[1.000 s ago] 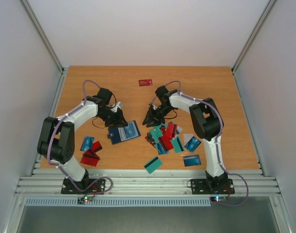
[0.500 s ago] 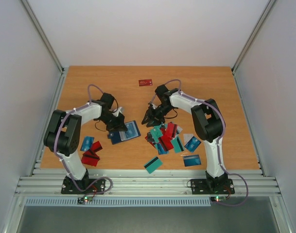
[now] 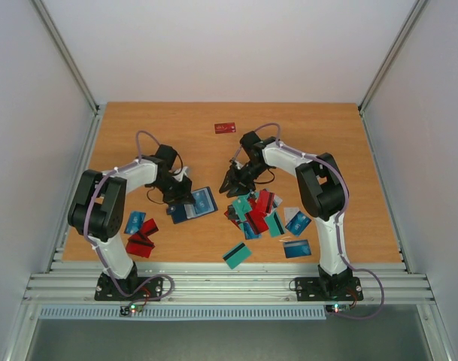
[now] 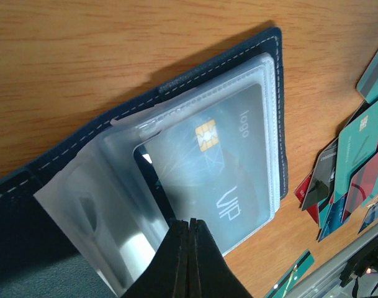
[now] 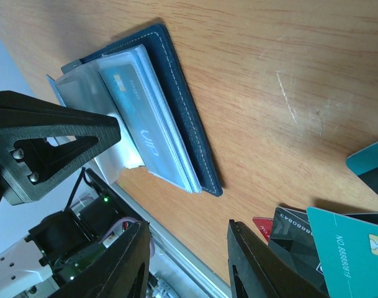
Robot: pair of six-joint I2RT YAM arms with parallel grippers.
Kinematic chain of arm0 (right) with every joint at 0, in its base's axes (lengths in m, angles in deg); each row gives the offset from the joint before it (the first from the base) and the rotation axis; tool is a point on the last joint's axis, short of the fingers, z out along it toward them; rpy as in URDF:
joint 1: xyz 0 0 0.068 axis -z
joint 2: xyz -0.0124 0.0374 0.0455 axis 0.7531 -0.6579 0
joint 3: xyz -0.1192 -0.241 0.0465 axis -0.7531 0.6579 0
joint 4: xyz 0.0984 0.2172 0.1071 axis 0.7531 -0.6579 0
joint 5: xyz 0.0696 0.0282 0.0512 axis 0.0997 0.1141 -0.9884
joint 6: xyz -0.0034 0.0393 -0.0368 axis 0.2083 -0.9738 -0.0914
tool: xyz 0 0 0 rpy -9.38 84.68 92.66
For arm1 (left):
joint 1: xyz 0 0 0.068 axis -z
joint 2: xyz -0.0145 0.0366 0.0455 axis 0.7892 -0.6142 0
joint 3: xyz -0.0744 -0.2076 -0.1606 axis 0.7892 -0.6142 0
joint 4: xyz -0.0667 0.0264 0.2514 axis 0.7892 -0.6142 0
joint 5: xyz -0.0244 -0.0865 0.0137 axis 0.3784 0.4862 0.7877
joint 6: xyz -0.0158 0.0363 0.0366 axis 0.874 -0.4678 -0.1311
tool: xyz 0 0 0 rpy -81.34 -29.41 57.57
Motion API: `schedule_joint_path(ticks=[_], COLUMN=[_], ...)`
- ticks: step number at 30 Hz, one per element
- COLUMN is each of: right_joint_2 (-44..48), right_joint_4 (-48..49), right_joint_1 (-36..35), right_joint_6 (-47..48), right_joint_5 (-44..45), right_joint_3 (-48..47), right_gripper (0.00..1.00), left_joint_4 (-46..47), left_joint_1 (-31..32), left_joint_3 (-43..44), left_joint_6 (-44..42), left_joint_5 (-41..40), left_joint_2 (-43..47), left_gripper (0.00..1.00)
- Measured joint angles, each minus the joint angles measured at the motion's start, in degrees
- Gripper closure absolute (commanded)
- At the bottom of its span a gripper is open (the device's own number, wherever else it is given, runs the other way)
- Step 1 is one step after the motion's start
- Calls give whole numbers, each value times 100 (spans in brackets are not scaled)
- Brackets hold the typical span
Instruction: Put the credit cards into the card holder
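Observation:
The card holder (image 3: 196, 203) lies open on the table, navy outside (image 4: 226, 57), with clear sleeves inside. A grey-blue "VIP" credit card (image 4: 220, 167) sits in the top sleeve. My left gripper (image 3: 180, 192) is shut, its tips (image 4: 190, 222) at the near edge of the sleeves, beside a raised clear flap (image 4: 108, 198). I cannot tell whether it pinches a sleeve. My right gripper (image 3: 230, 183) is open and empty (image 5: 185, 261), hovering between the holder (image 5: 176, 105) and a heap of teal, red and dark credit cards (image 3: 255, 213) (image 5: 350, 248).
A lone red card (image 3: 225, 128) lies at the back. Blue and red cards (image 3: 139, 233) lie by the left arm. A teal card (image 3: 237, 254) and a blue card (image 3: 297, 248) lie near the front edge. My left gripper shows in the right wrist view (image 5: 117, 127).
My left arm swung its elbow in and its gripper settled lower on the holder's sleeves during the first half second. Since then nothing has visibly moved.

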Motion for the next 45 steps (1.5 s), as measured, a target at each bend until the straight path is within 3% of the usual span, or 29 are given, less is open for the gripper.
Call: schedule_joint_path(ticks=[22,45], right_joint_2=[-26,-927], right_joint_4=[-151,-638], right_joint_1=[-278,-599], right_joint_6=[166,678], right_joint_5=[-210,-400], right_joint_3=[-323,-1172], right_gripper=[54,53], left_joint_4=[149,157], left_joint_1=[-2,-35], left_joint_3=[-101,-83], left_joint_6=[-24,-133], left_joint_5=[195,317], left_joint_2=[-275,-343], left_gripper=[100,100])
